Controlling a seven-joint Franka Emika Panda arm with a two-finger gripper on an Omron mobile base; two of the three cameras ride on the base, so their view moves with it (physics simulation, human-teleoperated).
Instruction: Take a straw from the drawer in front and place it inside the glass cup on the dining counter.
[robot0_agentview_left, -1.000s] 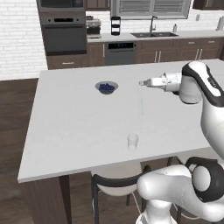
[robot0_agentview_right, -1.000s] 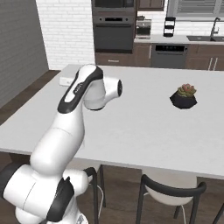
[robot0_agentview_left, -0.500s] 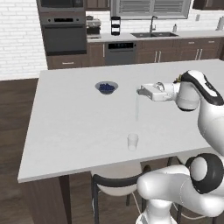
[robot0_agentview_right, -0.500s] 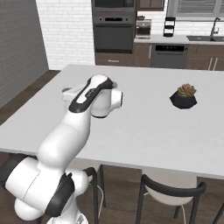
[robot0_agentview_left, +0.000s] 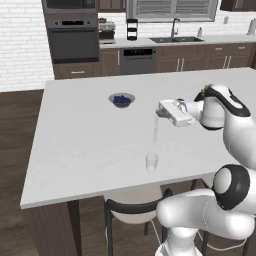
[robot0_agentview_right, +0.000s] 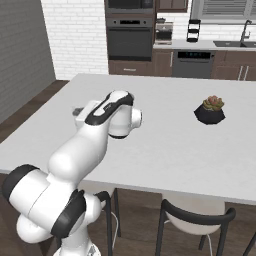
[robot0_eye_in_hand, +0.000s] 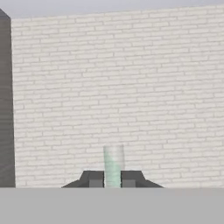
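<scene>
In the left base view, the glass cup (robot0_agentview_left: 151, 162) stands upright on the dining counter (robot0_agentview_left: 80, 135), close to that counter's near edge. The gripper (robot0_agentview_left: 159, 113) is held level above the counter, beyond the cup and higher than it, its jaws clenched on the straw (robot0_agentview_left: 155, 127). The straw hangs straight down from the jaws, its lower end above the cup and a little beyond it, clear of the rim. A small bowl (robot0_agentview_left: 122, 100) with dark blue contents sits on the counter farther back than the cup and to the cup's left, well apart from it. In the right base view, the arm reaches across the dining counter (robot0_agentview_right: 170, 140) with the hand at its far end, mostly hidden behind the arm's own links; a potted plant (robot0_agentview_right: 210, 110) in a dark pot stands on the counter well to the right of the arm. In the hand view, the two fingertips (robot0_eye_in_hand: 96, 179) press against the straw (robot0_eye_in_hand: 113, 164), which rises pale and greenish between them before a white brick wall (robot0_eye_in_hand: 131, 87).
</scene>
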